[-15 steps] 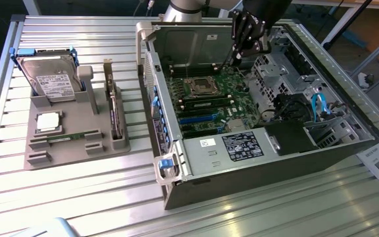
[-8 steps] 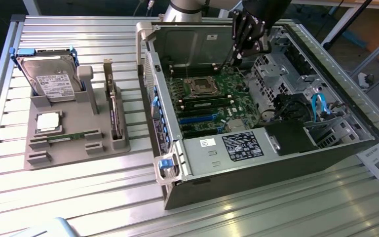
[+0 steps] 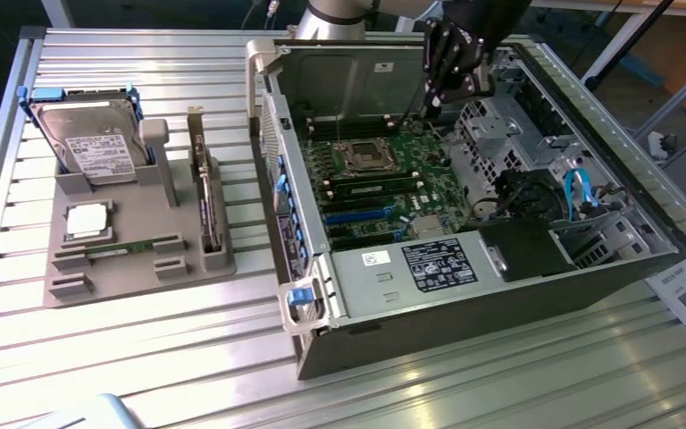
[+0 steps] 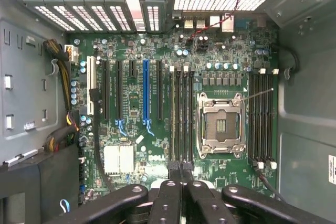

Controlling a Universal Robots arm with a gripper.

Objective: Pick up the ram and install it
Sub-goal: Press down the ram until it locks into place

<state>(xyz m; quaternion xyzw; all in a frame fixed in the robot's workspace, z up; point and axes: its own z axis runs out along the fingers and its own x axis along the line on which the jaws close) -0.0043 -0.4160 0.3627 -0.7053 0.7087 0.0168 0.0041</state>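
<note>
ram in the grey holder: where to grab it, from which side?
Grip the ram mid-length on its upper long edge, hand coming straight down, pinching the flat faces. It appears to stand on edge in a slot of the grey holder, blocks at both ends, so only the top looks free.

The black multi-fingered gripper (image 3: 436, 100), at twelve o'clock over the open grey metal computer tower (image 3: 379, 304) in the exterior view, loses its arm to the picture's edge. In the wrist view its black fingers (image 4: 168, 198) are cut off too, and whether anything sits between the closed tips cannot be told. At nine o'clock from the tower, the thin green circuit-board ram stick (image 3: 122, 248) lies sunk in the grey moulded plastic holder (image 3: 140, 277), its chips too small to make out. The black printed label (image 3: 439, 265) on the tower is too small to read
</note>
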